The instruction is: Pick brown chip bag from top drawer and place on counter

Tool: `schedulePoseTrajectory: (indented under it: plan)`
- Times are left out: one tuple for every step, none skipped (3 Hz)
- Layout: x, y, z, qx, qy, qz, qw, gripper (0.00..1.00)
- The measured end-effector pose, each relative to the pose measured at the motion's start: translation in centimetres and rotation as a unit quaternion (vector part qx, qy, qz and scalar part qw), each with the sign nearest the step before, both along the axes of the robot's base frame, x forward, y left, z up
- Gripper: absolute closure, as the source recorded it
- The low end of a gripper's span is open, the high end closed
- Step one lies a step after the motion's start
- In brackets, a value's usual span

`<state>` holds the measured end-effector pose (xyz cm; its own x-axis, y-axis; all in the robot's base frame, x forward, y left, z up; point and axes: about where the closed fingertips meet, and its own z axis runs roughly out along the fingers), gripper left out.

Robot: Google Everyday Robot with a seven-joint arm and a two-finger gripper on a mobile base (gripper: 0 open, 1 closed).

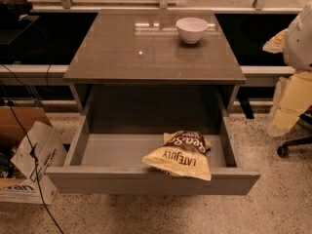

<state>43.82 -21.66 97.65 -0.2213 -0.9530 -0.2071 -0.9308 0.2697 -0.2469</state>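
Observation:
The top drawer (105, 152) is pulled fully open below the counter (146, 52). The brown chip bag (179, 156) lies in the drawer's front right part, its cream-yellow end with upside-down "LATE JULY" lettering resting over the front panel (122, 182) and its dark brown end pointing into the drawer. My gripper is in view, open. Its cream-coloured fingers and a white rounded body (300, 33) show at the right edge, well away from the bag.
A white bowl (191, 29) stands at the back right of the counter. A cardboard box (31, 162) and black cables (34, 165) lie left of the drawer. A chair caster (282, 151) is at the right on the terrazzo floor.

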Motion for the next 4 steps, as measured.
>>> schedulePoseTrajectory:
  plan:
    - [0.1,0.2,-0.1,0.003,-0.001,-0.001,1.0,0.0]
    - [0.4,1.1,-0.7,0.019,-0.004,-0.004,0.9998,0.0]
    - [1.2,3.1,-3.1,0.06,0.008,-0.022,0.9979,0.0]
    - [2.4,4.3,-6.7,0.088,0.033,-0.061,0.9937,0.0]
